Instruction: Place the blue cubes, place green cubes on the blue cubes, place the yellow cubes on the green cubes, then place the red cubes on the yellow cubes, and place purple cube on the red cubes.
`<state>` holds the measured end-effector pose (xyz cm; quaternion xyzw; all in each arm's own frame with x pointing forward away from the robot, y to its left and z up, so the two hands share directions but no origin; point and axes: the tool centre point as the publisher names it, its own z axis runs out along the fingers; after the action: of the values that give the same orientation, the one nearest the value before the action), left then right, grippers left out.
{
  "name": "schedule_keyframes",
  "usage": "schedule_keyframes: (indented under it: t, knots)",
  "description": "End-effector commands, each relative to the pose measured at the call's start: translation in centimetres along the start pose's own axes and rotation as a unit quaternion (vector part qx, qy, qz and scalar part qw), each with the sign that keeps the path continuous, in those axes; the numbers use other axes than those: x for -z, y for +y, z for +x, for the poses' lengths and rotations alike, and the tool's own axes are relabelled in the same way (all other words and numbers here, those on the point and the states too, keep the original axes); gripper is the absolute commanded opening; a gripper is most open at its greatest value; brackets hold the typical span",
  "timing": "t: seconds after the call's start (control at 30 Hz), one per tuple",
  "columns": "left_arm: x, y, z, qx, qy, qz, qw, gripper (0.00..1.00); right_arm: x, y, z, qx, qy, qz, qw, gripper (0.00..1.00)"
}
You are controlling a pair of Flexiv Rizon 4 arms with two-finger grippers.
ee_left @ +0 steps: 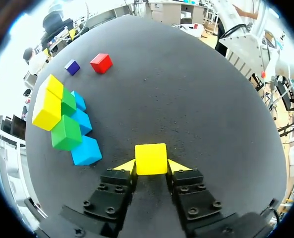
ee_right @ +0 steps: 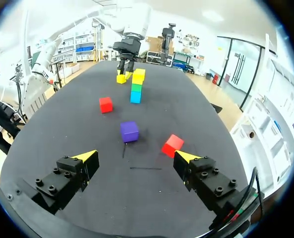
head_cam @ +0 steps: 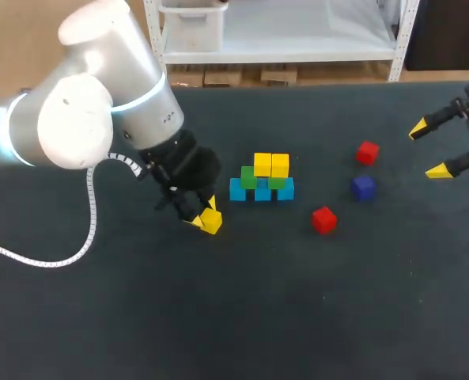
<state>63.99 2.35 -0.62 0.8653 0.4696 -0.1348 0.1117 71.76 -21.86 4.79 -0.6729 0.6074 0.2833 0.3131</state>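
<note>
A stack stands mid-table: three blue cubes [head_cam: 262, 190] in a row, two green cubes [head_cam: 250, 177] on them, two yellow cubes [head_cam: 270, 165] on top. To its left, a loose yellow cube [head_cam: 210, 221] rests on the table between the fingers of my left gripper [head_cam: 202, 218]. In the left wrist view both yellow tips press the yellow cube [ee_left: 150, 158] from two sides, so the left gripper [ee_left: 151, 166] is shut on it. Two red cubes [head_cam: 367, 152] [head_cam: 323, 219] and a purple cube [head_cam: 363, 187] lie to the right. My right gripper [head_cam: 428, 150] hangs open at the far right, empty.
The dark table [head_cam: 218, 317] has free room across its whole front half. In the right wrist view the purple cube [ee_right: 129, 131] and a red cube [ee_right: 172, 145] lie just ahead of the open right gripper [ee_right: 137, 157], with the stack [ee_right: 137, 87] farther off.
</note>
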Motion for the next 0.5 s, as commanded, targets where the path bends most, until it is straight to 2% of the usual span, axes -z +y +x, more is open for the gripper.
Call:
schedule_keyframes:
  t: [0.03,0.13,0.23,0.3,0.5]
  knots:
    - [0.1,-0.2,-0.2,0.007,0.002,-0.003,1.000,0.00,0.0,-0.1,0.0,0.001,-0.001,0.000,1.000,1.00]
    - [0.8,-0.3,-0.1,0.038,-0.011,-0.006,0.999,0.00,0.0,-0.1,0.0,0.001,-0.001,0.000,1.000,1.00]
    - [2.1,-0.1,0.2,0.095,-0.030,-0.018,0.995,0.00,0.0,-0.1,0.0,0.001,-0.001,0.000,1.000,1.00]
    - [3.1,0.1,0.5,0.140,-0.038,-0.028,0.989,0.00,0.0,-0.1,0.0,0.001,-0.001,0.000,1.000,1.00]
    - [5.9,0.7,0.6,0.231,-0.050,-0.075,0.969,0.00,0.0,-0.1,0.0,0.001,-0.001,0.000,1.000,1.00]
